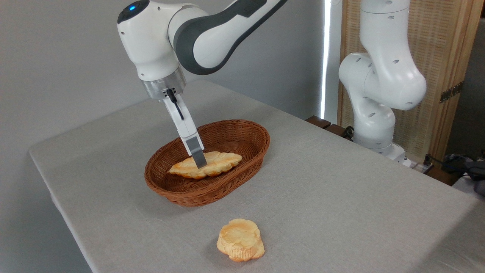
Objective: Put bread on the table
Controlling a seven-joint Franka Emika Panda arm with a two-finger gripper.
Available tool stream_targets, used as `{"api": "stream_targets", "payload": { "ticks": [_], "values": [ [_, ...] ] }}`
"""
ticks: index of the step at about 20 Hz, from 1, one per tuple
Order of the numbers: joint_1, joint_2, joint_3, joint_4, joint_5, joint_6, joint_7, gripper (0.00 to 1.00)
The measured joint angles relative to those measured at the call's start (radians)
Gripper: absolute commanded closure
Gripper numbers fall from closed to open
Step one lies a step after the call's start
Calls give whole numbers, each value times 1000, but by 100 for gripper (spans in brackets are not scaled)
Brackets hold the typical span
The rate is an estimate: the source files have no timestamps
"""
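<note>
While the bread (206, 165) lies in the wicker basket (242, 131), the grasp is the step in hand; the jaws (200, 162) show edge-on over its middle, so I cannot tell their opening; next comes a firm close, a lift, then the desk (341, 197).

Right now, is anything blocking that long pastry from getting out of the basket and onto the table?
Only the wicker basket itself: its rim rings the bread, so the pastry must be lifted over it. The gripper is already at the bread. The table beyond is open, apart from a round bun near the front.
</note>
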Motion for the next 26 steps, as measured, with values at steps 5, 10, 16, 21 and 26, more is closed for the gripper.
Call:
{"api": "stream_targets", "payload": {
  "ticks": [5,10,16,21,26],
  "values": [
    [-6,32,0,-3,14,0,4,0],
    [-12,41,0,-3,22,0,4,0],
    [-12,49,0,-3,60,0,4,35],
    [-12,52,0,-3,67,0,4,62],
    [-12,52,0,-3,68,0,4,67]
  ]
}}
